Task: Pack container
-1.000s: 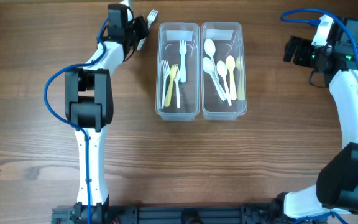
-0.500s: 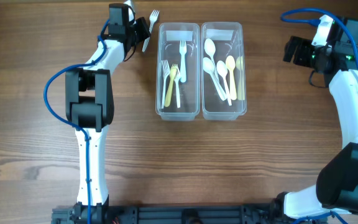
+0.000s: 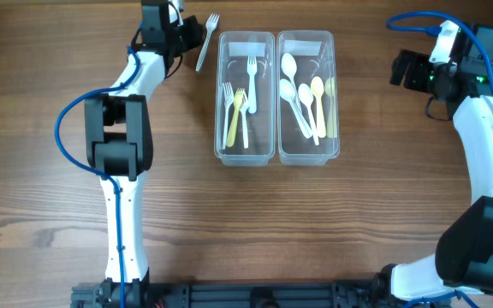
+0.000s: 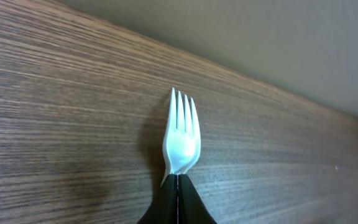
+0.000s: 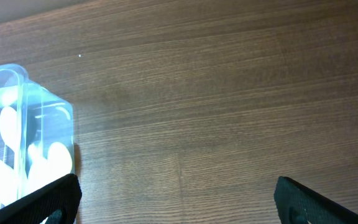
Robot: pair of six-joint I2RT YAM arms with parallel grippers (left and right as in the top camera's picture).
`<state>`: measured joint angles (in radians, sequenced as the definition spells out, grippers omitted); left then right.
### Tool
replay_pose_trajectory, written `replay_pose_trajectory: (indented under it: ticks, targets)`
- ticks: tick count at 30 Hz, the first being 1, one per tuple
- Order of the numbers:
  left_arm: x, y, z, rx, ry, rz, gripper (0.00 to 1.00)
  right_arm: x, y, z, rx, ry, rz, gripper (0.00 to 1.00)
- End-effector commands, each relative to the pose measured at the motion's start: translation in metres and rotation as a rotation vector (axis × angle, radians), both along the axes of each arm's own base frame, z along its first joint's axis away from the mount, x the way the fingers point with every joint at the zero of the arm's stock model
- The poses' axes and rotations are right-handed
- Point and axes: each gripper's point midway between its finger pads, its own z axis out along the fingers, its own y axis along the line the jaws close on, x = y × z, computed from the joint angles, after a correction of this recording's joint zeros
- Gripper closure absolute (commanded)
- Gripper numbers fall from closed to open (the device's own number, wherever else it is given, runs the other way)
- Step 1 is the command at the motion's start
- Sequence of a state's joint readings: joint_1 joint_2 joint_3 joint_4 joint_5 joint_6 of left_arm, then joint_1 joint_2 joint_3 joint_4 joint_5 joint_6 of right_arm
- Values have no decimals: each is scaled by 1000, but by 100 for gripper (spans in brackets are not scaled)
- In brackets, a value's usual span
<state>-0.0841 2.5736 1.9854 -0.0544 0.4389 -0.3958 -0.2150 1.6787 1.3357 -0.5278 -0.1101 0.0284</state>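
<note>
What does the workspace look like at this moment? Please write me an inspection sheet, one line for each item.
Surface: wooden table.
Job's things: clear twin container; forks in left tub, spoons in right tub.
Clutter: nothing seen.
Hands: left hand shut, empty, beside white fork, outside the container; right hand open, empty.
Cables: blue cables, one loop at each side.
Surroundings: plain grey wall beyond table edge.

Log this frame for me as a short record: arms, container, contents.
left pincer: shut, empty, beside white fork, by the container's far left corner
right pincer: open, empty, off to the container's right
container: two clear tubs side by side
left tub: forks, white and yellow
right tub: spoons, white and yellow
</note>
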Motion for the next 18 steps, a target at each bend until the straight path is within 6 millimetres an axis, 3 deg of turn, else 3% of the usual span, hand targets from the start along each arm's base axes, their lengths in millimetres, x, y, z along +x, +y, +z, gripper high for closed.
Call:
replay_pose_trajectory:
  ticks: [1,9,18]
  targets:
    - [-1,-8,10,3,-36,-80,96,3,0,12,-17,-27,7,0]
    - [-15,-19,-1,35,-2,-154,96,3,0,12,-17,-27,7,0]
    - [-21,-16,-18,125,52,-113,96,3,0,12,-17,-27,7,0]
